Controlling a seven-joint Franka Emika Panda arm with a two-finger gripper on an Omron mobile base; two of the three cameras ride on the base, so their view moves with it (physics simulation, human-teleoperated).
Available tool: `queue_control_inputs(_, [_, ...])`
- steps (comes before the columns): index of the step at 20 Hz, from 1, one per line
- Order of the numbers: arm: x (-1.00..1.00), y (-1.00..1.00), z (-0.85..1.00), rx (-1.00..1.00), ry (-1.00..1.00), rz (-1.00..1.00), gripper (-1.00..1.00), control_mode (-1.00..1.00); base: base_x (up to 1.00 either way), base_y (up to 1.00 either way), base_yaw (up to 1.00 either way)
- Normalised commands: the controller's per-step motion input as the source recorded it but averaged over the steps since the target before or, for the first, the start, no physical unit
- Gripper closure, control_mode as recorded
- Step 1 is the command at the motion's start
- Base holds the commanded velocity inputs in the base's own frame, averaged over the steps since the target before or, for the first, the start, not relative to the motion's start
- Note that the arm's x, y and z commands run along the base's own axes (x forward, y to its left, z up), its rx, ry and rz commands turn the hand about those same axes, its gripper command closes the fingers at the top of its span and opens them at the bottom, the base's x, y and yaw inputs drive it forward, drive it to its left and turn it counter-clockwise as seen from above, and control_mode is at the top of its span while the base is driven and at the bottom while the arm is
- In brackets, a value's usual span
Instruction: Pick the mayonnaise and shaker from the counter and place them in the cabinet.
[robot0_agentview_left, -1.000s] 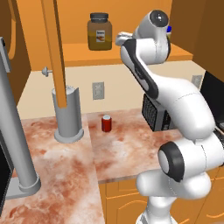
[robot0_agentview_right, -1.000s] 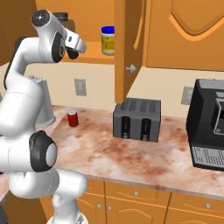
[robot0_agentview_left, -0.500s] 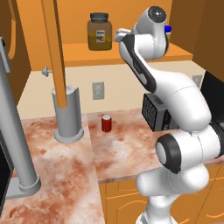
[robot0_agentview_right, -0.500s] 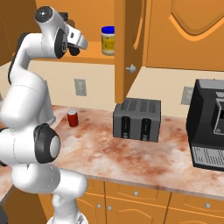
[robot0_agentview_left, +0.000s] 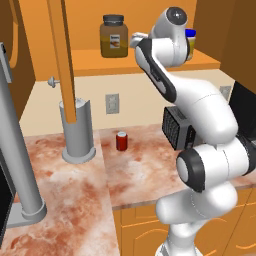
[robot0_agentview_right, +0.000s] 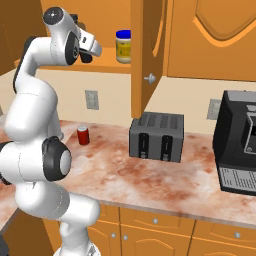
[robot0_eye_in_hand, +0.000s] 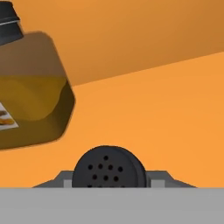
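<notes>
A black shaker (robot0_eye_in_hand: 108, 168) with a holed top sits between the fingertips of my gripper (robot0_eye_in_hand: 108, 180), which is shut on it. The hand hovers just above the flat orange shelf (robot0_eye_in_hand: 157, 109) of the cabinet (robot0_agentview_left: 150, 62), close to the amber jar. From the base, my gripper (robot0_agentview_left: 134, 42) reaches into the open cabinet between that jar and the mayonnaise (robot0_agentview_right: 123, 46). The mayonnaise is a pale jar with a blue lid standing on the shelf. In the left base view the mayonnaise (robot0_agentview_left: 190, 39) is partly hidden behind my arm.
The amber jar (robot0_agentview_left: 113, 36) with a dark lid stands on the shelf, left of the hand, and looms large as the amber jar (robot0_eye_in_hand: 30, 96) in the hand view. A red can (robot0_agentview_right: 83, 135), a toaster (robot0_agentview_right: 156, 136) and a black machine (robot0_agentview_right: 240, 145) stand on the counter. The cabinet door (robot0_agentview_right: 145, 50) hangs open.
My arm has lifted and stretched further toward the cabinet shelf with the shaker still in its grip. The jars and the can have not moved.
</notes>
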Motion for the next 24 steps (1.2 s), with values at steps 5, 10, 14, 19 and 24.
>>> queue_control_inputs(5, [0.31,0.00,-0.19,0.00,0.00,0.00,1.00,-1.00,0.00,0.00,0.00])
queue_control_inputs(10, [0.32,0.00,-0.13,0.00,-0.01,0.00,1.00,-1.00,0.00,0.00,0.00])
queue_control_inputs(14, [0.33,0.00,-0.30,0.00,0.00,0.00,-1.00,-1.00,0.00,0.00,0.00])
queue_control_inputs(19, [0.22,0.00,-0.46,0.00,0.00,0.00,-1.00,-1.00,0.00,0.00,0.00])
queue_control_inputs(24, [0.11,0.00,-0.37,0.00,0.00,0.00,-1.00,-1.00,0.00,0.00,0.00])
